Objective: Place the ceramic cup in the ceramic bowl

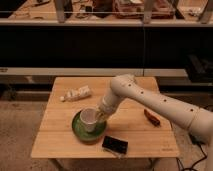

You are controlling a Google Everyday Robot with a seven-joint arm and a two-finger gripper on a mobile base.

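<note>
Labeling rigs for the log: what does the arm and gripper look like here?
Arm: thick, rounded, off-white segmented shell, a row of small dark dots along the side, no outside cables visible. Gripper: tapers to a darker end at the ceramic cup, over the ceramic bowl.

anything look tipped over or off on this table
The pale ceramic cup stands upright in the glossy green ceramic bowl, with the gripper at its side. Nothing looks spilled or broken.

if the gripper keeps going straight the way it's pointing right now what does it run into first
The gripper points down and to the left, right at the ceramic cup, which sits inside the ceramic bowl. It would likely press into the cup first, then the bowl beneath. Depth is hard to judge from this single view.
</note>
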